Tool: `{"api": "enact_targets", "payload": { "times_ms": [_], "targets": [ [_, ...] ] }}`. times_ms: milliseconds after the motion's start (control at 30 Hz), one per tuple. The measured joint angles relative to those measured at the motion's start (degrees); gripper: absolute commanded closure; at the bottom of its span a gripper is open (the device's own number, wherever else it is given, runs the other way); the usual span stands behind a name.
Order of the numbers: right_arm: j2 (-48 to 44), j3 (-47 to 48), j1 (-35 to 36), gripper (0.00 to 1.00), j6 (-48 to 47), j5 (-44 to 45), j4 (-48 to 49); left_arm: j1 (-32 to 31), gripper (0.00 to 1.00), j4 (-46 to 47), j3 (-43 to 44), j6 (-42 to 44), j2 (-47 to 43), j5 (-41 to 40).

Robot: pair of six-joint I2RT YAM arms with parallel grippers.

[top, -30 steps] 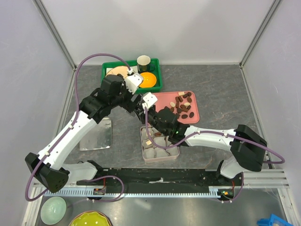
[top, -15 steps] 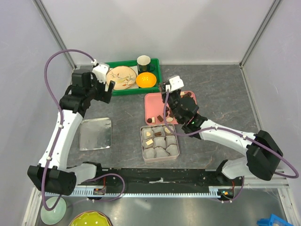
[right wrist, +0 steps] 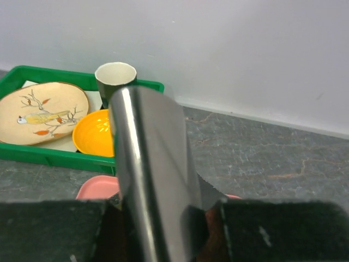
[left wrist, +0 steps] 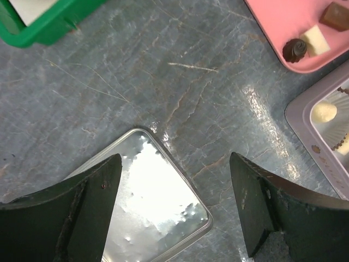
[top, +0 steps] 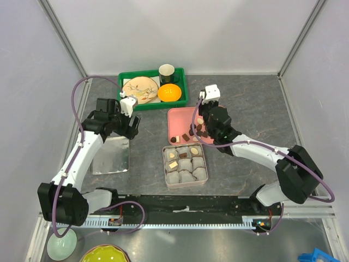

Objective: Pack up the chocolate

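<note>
At the near edge, past the arm bases, a pale green bowl (top: 61, 244), a yellow-green bowl (top: 102, 254) and a blue object (top: 317, 255) are in view, the last two cut off by the frame. Farther in on the grey stone-patterned surface (top: 245, 109) sits a pale rectangular box (top: 185, 187) filled with crinkled grey paper cups. Some of the bite-size brown and cream chocolate (top: 173, 164) already lies in the far rows of cups, while the near cups look empty. Left of the box lies a flat shiny silver metal tray (top: 112, 158), its glare washing out any detail. The left claw (top: 127, 130) hovers over the tray's far corner. In its wrist view this claw (left wrist: 175, 158) is spread wide and holds nothing, and the box shows only as a clipped corner. More pieces lie on the pink rectangular tray (top: 180, 117) just beyond the box, though the right claw (top: 199, 128) and its arm cover most of them. The right wrist view shows that claw (right wrist: 161, 218) clamped on an upright shiny metal blade (right wrist: 152, 164). The blade's lower end is hidden and its fingers are dark blurs. At the back stands a green plastic tray (top: 182, 87) holding a beige plate painted with a bird (top: 140, 87), an orange bowl (top: 169, 93) and a dark cup (top: 167, 71).
</note>
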Motion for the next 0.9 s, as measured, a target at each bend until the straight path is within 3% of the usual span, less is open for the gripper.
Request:
{"api": "enact_targets", "payload": {
  "times_ms": [367, 900],
  "targets": [
    [2.6, -1.6, -2.2, 0.60, 4.9, -2.3, 0.0, 0.0, 0.14, 0.9, -2.4, 1.0, 1.0, 0.2],
    [5.2, -3.5, -2.5, 0.59, 8.4, -3.8, 0.4, 0.0, 0.14, 1.6, -3.9, 1.8, 0.9, -0.5]
  ]
}}
